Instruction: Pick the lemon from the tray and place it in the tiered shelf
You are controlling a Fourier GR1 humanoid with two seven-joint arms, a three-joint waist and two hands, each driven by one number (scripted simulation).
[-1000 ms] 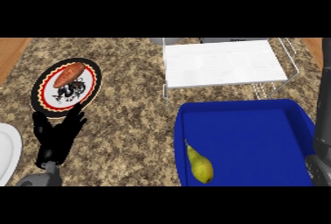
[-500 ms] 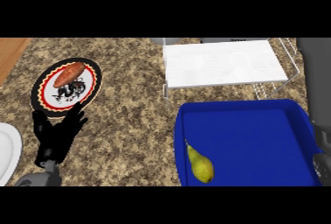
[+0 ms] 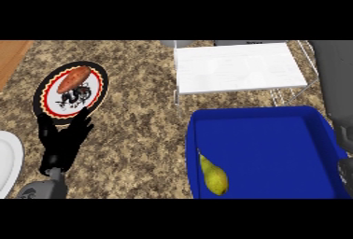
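Note:
A yellow-green, pear-shaped fruit [image 3: 214,175] lies in the near left corner of the blue tray [image 3: 276,116]. Behind the tray stands the tiered shelf [image 3: 238,67], with a white top on a wire frame. My left hand [image 3: 62,140] rests open at the lower left with its fingers up, far from the tray. A small black part of my right hand [image 3: 345,165] shows at the right edge, beside the tray's right wall. Nothing is held.
A dark-rimmed plate [image 3: 48,100] carrying a sweet potato [image 3: 72,79] sits just beyond my left hand. A white plate [image 3: 7,158] pokes in at the left edge. My grey right arm shows at the right, next to the shelf.
The dark shape of my right hand at the right edge has shifted slightly. The left hand, the fruit and the tray have not moved.

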